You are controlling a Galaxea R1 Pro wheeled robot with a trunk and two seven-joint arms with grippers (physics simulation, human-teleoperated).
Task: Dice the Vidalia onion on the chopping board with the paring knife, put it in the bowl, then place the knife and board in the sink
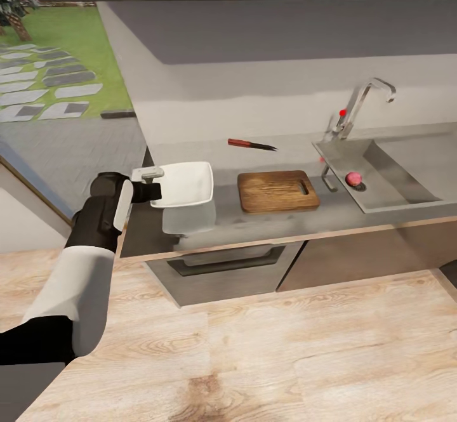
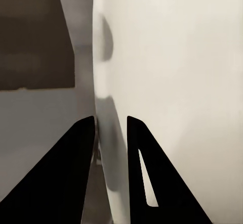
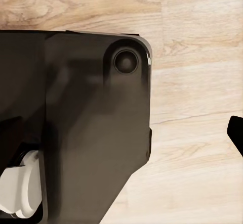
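Our left gripper (image 2: 110,133) pinches the rim of the bowl (image 1: 185,184), raised above the countertop (image 1: 266,222); rigid, glossy, likely slippery, so we grip the edge firmly

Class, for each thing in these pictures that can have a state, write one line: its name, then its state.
Bowl: lifted off the countertop, rim gripped by the left hand.
Chopping board: flat on the countertop, bare.
Paring knife: lying on the countertop behind the board.
Vidalia onion: whole, in the sink.
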